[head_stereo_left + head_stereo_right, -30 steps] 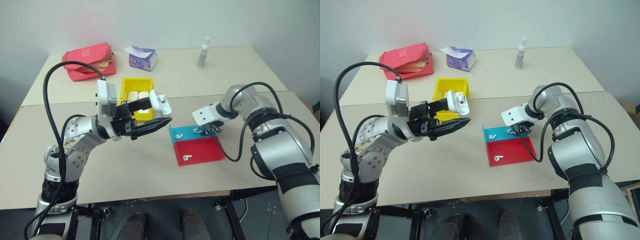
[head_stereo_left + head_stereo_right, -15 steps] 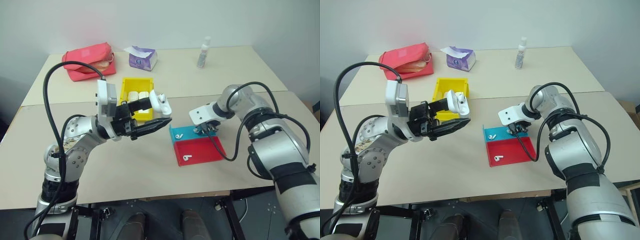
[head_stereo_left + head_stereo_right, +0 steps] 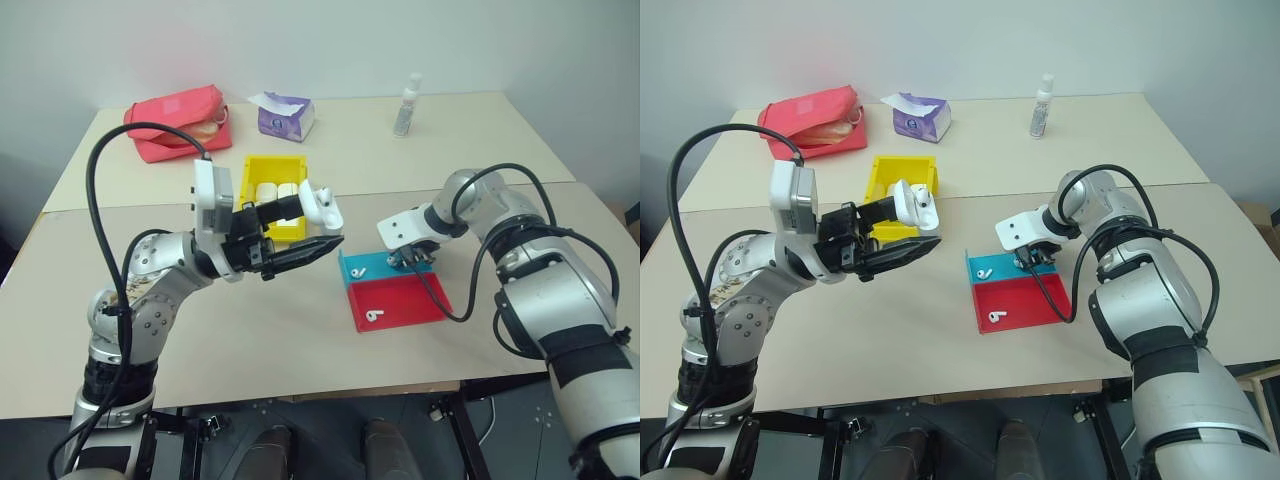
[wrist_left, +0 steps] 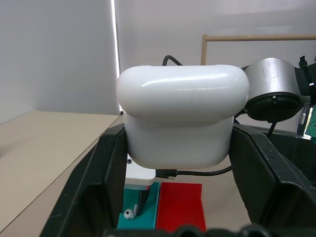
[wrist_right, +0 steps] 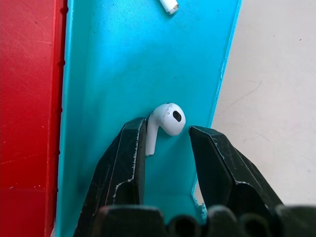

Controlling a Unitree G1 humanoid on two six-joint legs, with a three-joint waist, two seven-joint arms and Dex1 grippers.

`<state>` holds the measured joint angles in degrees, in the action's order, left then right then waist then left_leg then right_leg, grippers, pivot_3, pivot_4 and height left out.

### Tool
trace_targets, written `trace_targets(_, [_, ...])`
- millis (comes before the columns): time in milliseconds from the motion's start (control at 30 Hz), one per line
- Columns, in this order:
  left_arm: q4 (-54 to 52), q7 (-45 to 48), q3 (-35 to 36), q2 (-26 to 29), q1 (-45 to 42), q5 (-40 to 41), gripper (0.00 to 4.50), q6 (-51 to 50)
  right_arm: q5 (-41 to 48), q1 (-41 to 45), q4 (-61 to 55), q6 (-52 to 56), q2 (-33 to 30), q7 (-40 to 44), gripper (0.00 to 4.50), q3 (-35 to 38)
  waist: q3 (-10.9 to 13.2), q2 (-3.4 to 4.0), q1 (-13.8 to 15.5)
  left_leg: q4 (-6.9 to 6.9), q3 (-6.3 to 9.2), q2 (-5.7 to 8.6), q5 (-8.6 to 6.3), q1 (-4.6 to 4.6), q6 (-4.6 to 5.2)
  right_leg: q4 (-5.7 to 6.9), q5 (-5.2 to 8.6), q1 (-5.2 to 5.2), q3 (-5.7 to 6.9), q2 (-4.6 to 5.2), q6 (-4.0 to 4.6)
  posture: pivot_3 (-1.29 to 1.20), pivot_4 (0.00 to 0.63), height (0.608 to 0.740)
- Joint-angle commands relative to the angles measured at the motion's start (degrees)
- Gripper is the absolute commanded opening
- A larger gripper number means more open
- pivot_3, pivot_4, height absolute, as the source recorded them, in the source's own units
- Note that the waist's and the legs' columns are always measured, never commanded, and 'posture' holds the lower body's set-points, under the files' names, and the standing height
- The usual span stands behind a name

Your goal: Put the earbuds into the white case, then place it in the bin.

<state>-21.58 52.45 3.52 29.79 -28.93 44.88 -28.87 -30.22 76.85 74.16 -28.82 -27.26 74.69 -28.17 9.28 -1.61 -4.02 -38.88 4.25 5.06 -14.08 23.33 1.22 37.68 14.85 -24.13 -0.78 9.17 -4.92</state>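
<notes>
Right claw [image 5: 165, 140] first: from my station I see it pointing steeply down into the blue tray [image 5: 108, 64], its two black fingers [image 5: 126, 163] part-way open around one of the earbuds [image 5: 165, 118]. That bud's stem lies against one finger; a gap shows between its head and the other finger, so I cannot call it gripped. The tip of a second bud [image 5: 168, 5] lies further along the same tray. A third earbud [image 3: 373, 315] rests in the red tray [image 3: 410, 300], which butts against the blue tray's near side, right of the bench's middle.

My left claw [image 4: 177, 148] is raised above the bench, pointing to the right, clamped on the white case [image 4: 180, 118]; the case sits upright between the fingers with its lid raised.

Behind the case, the yellow bin [image 3: 258, 170] stands at the seam between the two bench tops and holds some pale items. Along the far edge are a red pouch [image 3: 175, 120] at the left corner, a purple tissue pack [image 3: 285, 115] and a small bottle [image 3: 406, 103].
</notes>
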Motion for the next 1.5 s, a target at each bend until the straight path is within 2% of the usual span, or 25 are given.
trace_targets(33, [-1.45, 0.13, 0.56, 0.32, -0.69, 0.62, 2.77, 0.30, 0.82, -0.11, -0.81, -0.18, 0.48, -0.04, 1.84, 0.73, 0.00, 0.00, 0.00, 0.00, 0.00, 0.00, 0.00, 0.00, 0.00, 0.00, 0.00, 0.00, 0.00, 0.00, 0.00, 0.00, 0.150, 0.740])
trace_targets(433, [-1.72, 0.04, 0.50, 0.26, -0.47, 0.54, 2.77, 0.40, 0.54, -0.22, -0.86, 0.03, 0.58, 0.42, 1.84, 0.51, 0.00, 0.00, -0.01, 0.00, 0.00, 0.00, 0.00, -0.01, 0.00, 0.01, 0.00, 0.01, 0.00, 0.00, 0.00, 0.00, 0.150, 0.740])
trace_targets(600, [-1.71, 0.08, 0.56, 0.28, -0.42, 0.52, 2.77, 0.47, 0.18, -0.73, -0.91, -0.08, 0.53, 0.31, 0.70, 0.14, 0.00, 0.00, 0.00, -0.01, 0.00, 0.00, 0.00, -0.02, 0.00, 0.01, 0.00, 0.02, 0.00, 0.00, 0.00, 0.00, 0.150, 0.740])
trace_targets(900, [-1.26, 0.72, 0.32, 0.34, -0.77, 0.51, 2.77, 0.49, 1.91, -1.48, -1.41, 1.56, 0.16, 0.39, 0.67, 1.94, 0.00, 0.00, 0.00, -0.01, 0.00, -0.01, 0.00, -0.04, 0.00, 0.01, 0.00, 0.03, 0.00, -0.01, 0.00, 0.00, 0.150, 0.740])
trace_targets(1267, [3.45, 4.70, -1.47, -1.13, -4.41, -0.66, 2.77, 1.94, 13.04, -2.51, -6.16, 7.55, -3.06, 5.42, 0.67, 11.90, 0.00, 0.00, -0.01, 0.03, 0.00, 0.00, 0.00, 0.05, 0.00, -0.04, 0.00, -0.02, 0.01, 0.01, 0.00, 0.00, 0.150, 0.740])
trace_targets(1500, [4.22, 5.32, -1.16, -1.28, -4.67, -0.63, 2.77, 1.68, 27.52, -5.00, -13.36, 23.77, -3.59, 4.60, 0.67, 24.96, 0.00, 0.00, 0.03, -0.01, 0.00, 0.00, 0.00, 0.07, 0.01, -0.02, 0.00, -0.01, 0.01, 0.02, 0.00, 0.00, 0.150, 0.740])
